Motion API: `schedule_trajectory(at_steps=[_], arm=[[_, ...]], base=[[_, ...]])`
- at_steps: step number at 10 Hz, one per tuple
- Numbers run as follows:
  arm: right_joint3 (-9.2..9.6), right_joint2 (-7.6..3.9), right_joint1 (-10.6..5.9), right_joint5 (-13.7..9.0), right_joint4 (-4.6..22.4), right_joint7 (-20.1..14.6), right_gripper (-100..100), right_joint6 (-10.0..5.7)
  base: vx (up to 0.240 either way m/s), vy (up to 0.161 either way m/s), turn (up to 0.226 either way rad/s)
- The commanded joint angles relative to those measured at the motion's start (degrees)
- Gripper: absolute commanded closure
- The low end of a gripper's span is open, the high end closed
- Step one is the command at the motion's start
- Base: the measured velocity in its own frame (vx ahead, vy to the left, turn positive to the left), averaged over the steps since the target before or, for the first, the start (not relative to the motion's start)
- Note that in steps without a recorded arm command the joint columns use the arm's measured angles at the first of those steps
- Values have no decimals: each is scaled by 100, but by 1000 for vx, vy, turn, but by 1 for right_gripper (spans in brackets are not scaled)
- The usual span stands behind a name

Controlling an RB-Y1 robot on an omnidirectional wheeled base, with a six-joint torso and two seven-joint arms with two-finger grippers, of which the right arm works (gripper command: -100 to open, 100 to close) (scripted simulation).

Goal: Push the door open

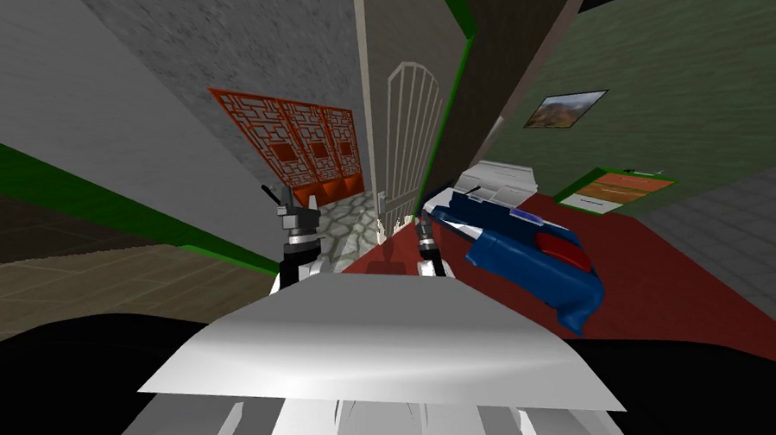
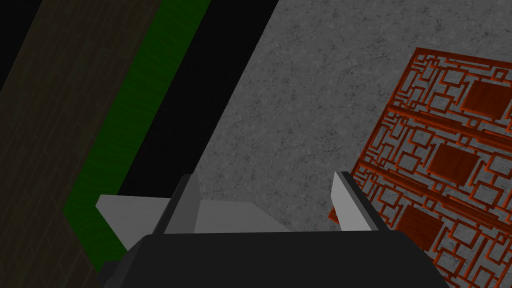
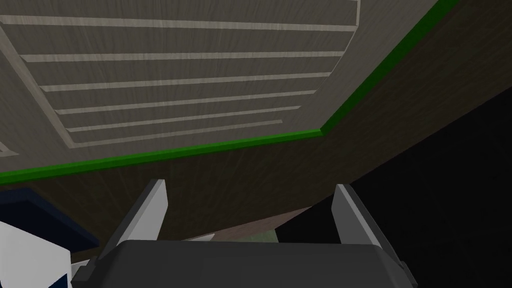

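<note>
Grey wall (image 2: 300,100); one door (image 1: 409,143); left hand (image 2: 267,190), right hand (image 3: 250,195) both spread.

Left pincer (image 2: 266,174), right pincer (image 3: 251,183): dark boxes, grey blades.

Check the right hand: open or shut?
Open. The right hand has its two fingers standing wide apart with nothing between them, aimed at the slatted door.

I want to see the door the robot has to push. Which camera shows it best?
The head view: the door shows nearly whole there, arched slats and all. The right wrist view shows part of the door close up, just a few slats. The left wrist view faces a grey wall and a red lattice screen.
</note>
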Motion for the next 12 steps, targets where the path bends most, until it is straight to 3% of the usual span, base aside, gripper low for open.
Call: schedule_trajectory(at_steps=[1, 12], arm=[[67, 0, -142, -16, 218, 20, -100, 49], [513, 22, -985, -143, 1653, 96, -100, 283]], base=[[91, -84, 110], [79, -79, 126]])
